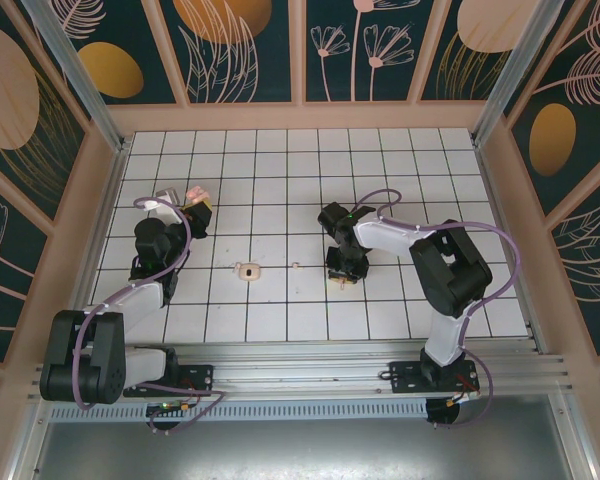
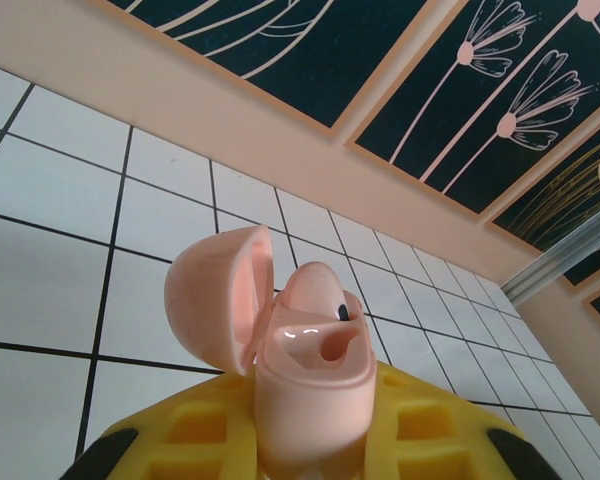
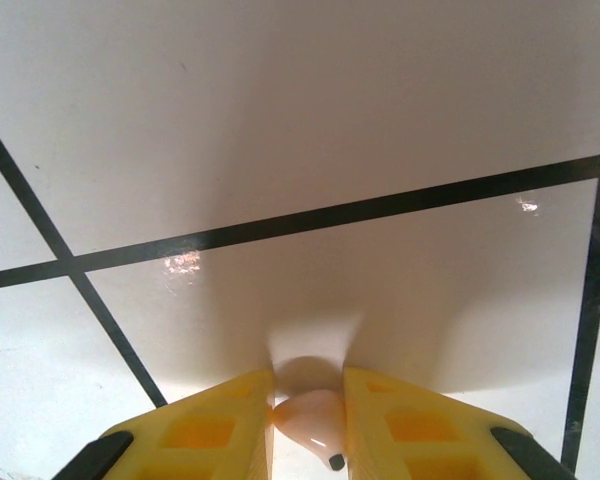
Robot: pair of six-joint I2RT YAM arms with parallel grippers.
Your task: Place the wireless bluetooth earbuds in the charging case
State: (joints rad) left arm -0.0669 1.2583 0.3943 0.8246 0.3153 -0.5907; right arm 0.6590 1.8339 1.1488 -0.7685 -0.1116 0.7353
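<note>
- Yellow fingers (image 3: 220,430) of the right gripper (image 3: 308,385) are pinched together on an earbud (image 3: 310,415). Its rounded body sits between the pads, and the tool is low over the table (image 3: 280,150), as so small a piece demands.
- Level with that gripper and off to its left, a pink disc (image 1: 248,270) lies flat on the tiles, apart from both arms.
- Farther back on the left side, the left gripper (image 2: 310,415) is clamped on the charging case (image 2: 310,375). It holds the case by its lower body with the mouth turned up, probably to present a steady target.
- The lid (image 2: 215,310) is swung open to one side, clear of the sockets.
- One socket seems to hold a seated earbud (image 2: 315,285) with a dark dot, and the nearer socket looks empty.
- The pinched earbud and the case are well apart, so by my reading the carry across to the empty socket is not yet done.
</note>
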